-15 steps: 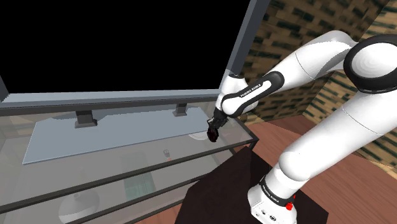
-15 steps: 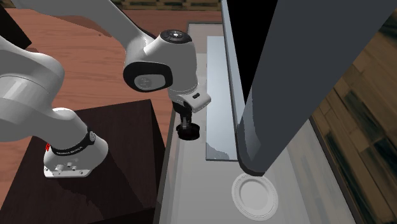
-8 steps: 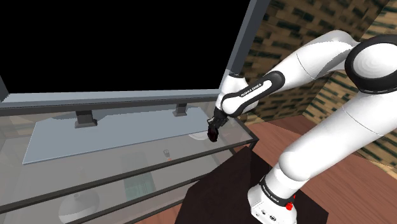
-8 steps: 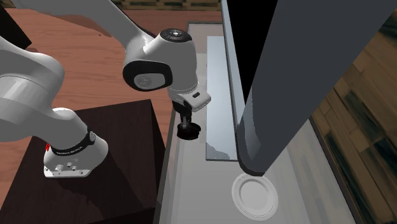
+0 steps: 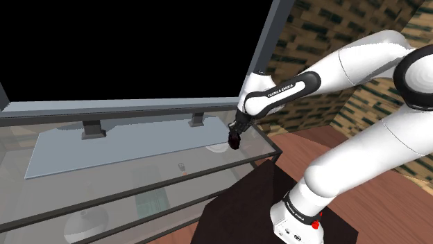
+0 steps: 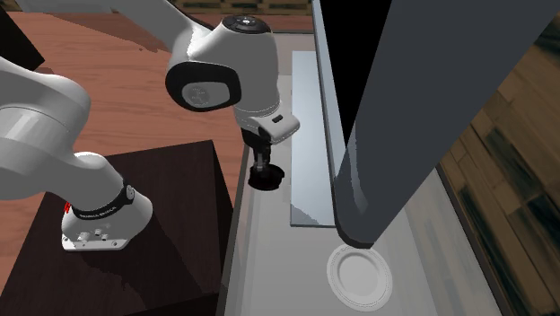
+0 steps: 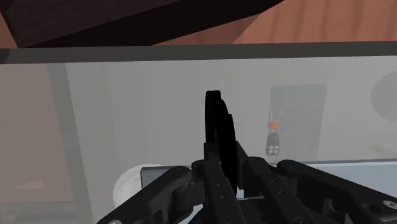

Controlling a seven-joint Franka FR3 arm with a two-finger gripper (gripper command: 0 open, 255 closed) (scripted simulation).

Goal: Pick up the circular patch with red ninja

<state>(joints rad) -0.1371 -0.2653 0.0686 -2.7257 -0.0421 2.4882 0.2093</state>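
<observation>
Lifting seemed in hand: the gripper (image 5: pixel 234 139) had its jaws clamped on the dark circular patch (image 7: pixel 217 130), held edge-on over the glass tabletop (image 5: pixel 104 186), just right of the shoulder view's middle. The next move called for a steady rise, grip firm.

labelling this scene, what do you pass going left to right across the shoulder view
white dish → green item → small grey object → hand clasping the dark round patch → arm's base

White plate (image 6: pixel 359 277), glass table (image 5: pixel 104 177)
</observation>
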